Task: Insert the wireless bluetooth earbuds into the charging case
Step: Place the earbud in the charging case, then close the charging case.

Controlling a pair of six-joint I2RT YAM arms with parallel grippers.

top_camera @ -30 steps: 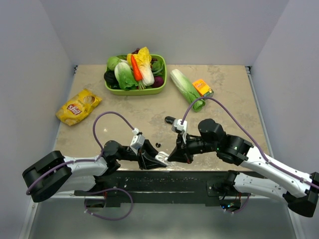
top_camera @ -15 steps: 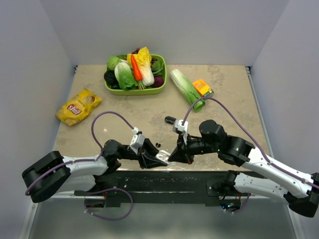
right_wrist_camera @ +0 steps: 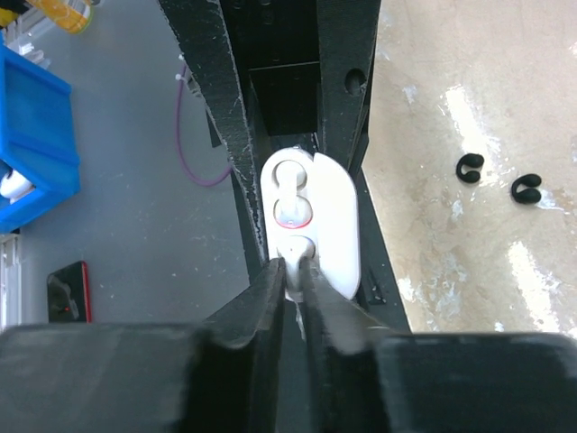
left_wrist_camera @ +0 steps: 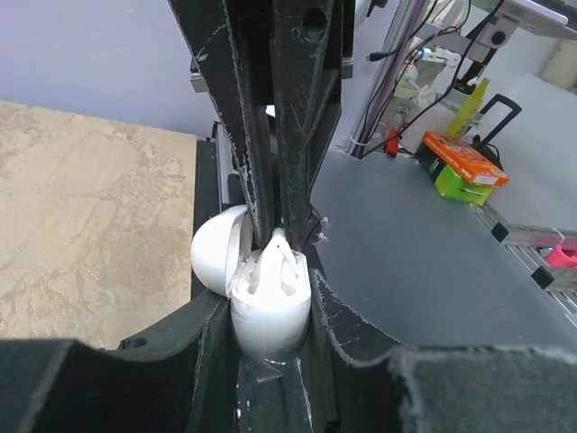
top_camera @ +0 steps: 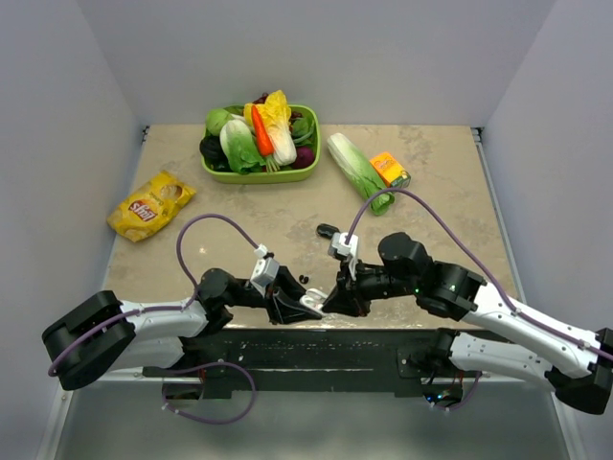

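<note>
Top external view, from the left: a yellow chips bag [top_camera: 150,204] lies by the left wall and a green basket [top_camera: 308,123] heaped with vegetables sits at the back. Down at the near edge of the table [top_camera: 441,182], the left gripper [top_camera: 301,308] is clamped round the white charging case [left_wrist_camera: 270,316], lid swung open to one side. Two small black C-shaped things lie loose on the table just beyond it. The right gripper [top_camera: 334,299] meets the case nose to nose, its fingers starting to open around a white earbud [right_wrist_camera: 293,263] right at the case's open mouth. I cannot tell whether the bud is seated. Further right, a cabbage [top_camera: 356,171] and an orange carton [top_camera: 389,169] lie side by side.
</note>
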